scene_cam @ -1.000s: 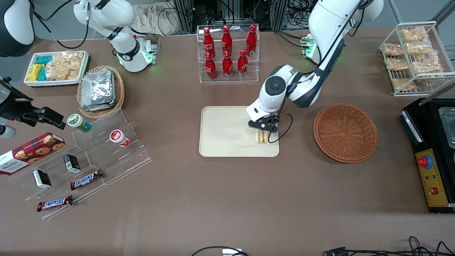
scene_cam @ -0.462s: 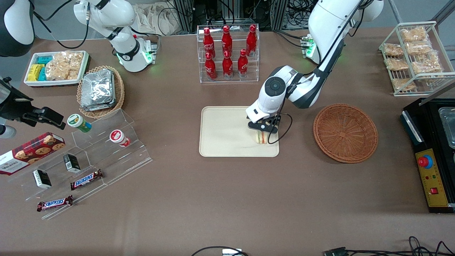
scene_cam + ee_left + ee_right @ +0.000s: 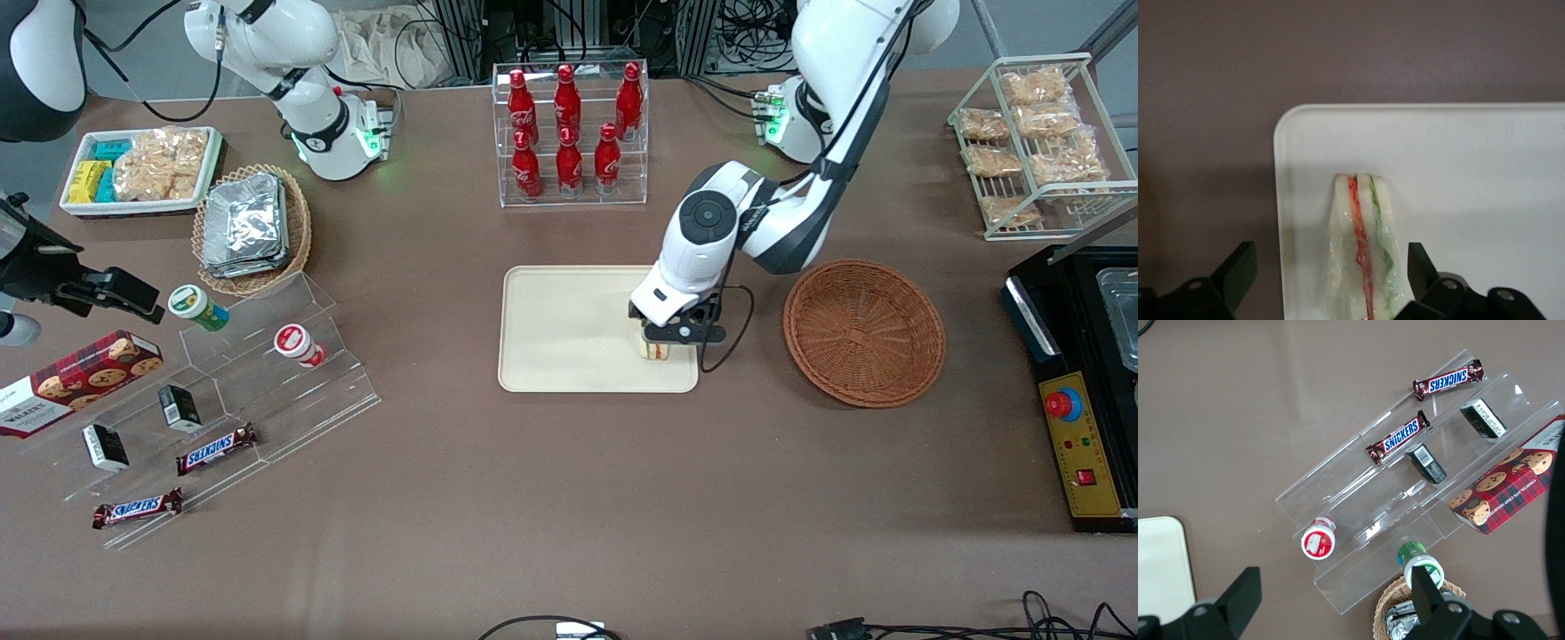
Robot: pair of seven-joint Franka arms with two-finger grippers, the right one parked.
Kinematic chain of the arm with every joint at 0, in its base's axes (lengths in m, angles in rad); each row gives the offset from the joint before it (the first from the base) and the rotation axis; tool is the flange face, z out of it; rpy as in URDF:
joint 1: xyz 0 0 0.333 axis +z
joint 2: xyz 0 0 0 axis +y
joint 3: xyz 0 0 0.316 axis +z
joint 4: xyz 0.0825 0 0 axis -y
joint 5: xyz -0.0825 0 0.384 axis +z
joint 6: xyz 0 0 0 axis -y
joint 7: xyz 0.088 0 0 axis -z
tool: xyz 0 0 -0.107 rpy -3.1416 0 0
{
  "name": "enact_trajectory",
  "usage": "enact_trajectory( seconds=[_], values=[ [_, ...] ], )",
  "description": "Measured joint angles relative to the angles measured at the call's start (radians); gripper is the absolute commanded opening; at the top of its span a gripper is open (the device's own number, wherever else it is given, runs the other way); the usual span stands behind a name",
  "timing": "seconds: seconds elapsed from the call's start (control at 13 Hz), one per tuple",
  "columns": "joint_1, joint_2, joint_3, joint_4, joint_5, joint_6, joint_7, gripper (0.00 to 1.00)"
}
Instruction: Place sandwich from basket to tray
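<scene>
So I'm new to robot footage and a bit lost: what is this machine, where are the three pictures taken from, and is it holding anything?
It is a white robot arm with a two-finger gripper. One picture looks down on the table from the front; the other two come from cameras on each arm's wrist. The gripper hangs open just over the sandwich, which stands on its edge near a corner of the tray, one finger on either side without gripping it. So nothing is held. The basket beside the tray has nothing in it. Snacks and bottles lie around.
</scene>
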Motion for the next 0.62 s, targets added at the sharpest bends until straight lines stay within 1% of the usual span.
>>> enact_trajectory(
  seconds=[0.31, 0.62],
  values=[
    [0.001, -0.031, 0.09, 0.103, 0.003, -0.113, -0.014, 1.0],
    [0.002, -0.097, 0.2, 0.147, 0.044, -0.219, 0.017, 1.0]
  ],
)
